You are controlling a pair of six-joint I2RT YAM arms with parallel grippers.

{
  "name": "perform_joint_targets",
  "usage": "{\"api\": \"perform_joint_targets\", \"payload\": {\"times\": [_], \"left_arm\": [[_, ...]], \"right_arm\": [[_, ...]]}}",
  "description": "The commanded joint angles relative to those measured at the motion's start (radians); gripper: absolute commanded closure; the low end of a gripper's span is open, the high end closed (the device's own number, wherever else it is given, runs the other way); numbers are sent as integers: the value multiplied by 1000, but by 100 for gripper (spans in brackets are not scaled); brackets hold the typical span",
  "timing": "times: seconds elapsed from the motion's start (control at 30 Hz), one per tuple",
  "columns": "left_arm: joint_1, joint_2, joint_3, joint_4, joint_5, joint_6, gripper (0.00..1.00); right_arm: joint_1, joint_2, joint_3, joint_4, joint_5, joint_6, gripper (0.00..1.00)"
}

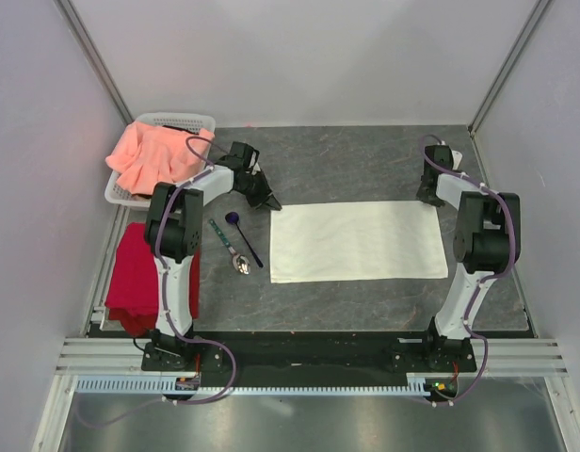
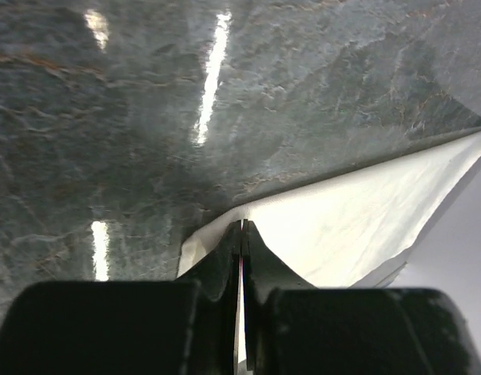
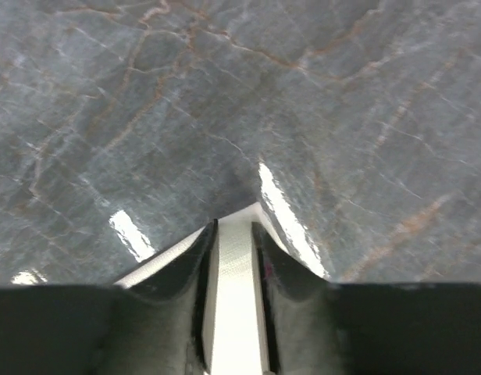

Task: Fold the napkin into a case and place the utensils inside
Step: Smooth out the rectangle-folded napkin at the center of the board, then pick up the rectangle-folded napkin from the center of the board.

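Napkin (image 1: 358, 241) spread flat as a wide rectangle on the worktop (image 1: 346, 160). My left gripper (image 1: 269, 201) is pinched tight on the napkin's far left corner, and my right gripper (image 1: 427, 198) is opening at its far right corner. The utensils (image 1: 246, 242) lie side by side just left of the napkin.

Pretty much twin arms here: the left white-and-black arm (image 1: 168, 282) and the right white-and-black arm (image 1: 464, 292) both have glossy white shells between chunky matte black joint housings. A thin purple cable (image 1: 505, 226) loops along each. The left black two-finger gripper (image 2: 241, 226) and the right black two-finger gripper (image 3: 234, 226) have smooth, curved, tapering fingers.
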Motion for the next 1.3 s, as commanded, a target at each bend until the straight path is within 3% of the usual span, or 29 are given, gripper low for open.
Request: {"api": "perform_joint_targets", "payload": {"times": [0.0, 0.07, 0.17, 0.33, 0.53, 0.7, 0.83, 1.0, 1.27], "left_arm": [[-22, -168, 4, -46, -77, 60, 85], [-23, -250, -49, -46, -95, 69, 77], [-22, -415, -126, -48, -126, 95, 70], [-22, -671, -276, -57, -118, 131, 67], [-44, -759, -376, -46, 4, 128, 69], [-178, -661, -361, -3, 27, 108, 69], [-267, -472, -283, 61, -3, 59, 75], [-243, -219, -142, 25, -46, 34, 85], [-160, -35, -31, -23, -61, 54, 88]], "right_arm": [[56, -84, 49, -80, 151, -46, 60], [101, -127, 79, -160, 204, -45, 55], [149, -193, 86, -249, 251, -40, 37], [237, -329, -4, -286, 195, -23, 22], [203, -388, -85, -284, 163, -16, 9], [32, -374, -111, -292, -39, -20, 10], [-38, -377, -140, -286, -61, -32, 9], [-62, -385, -177, -277, -80, -60, 4], [-78, -353, -195, -229, -146, -83, 5]]}}
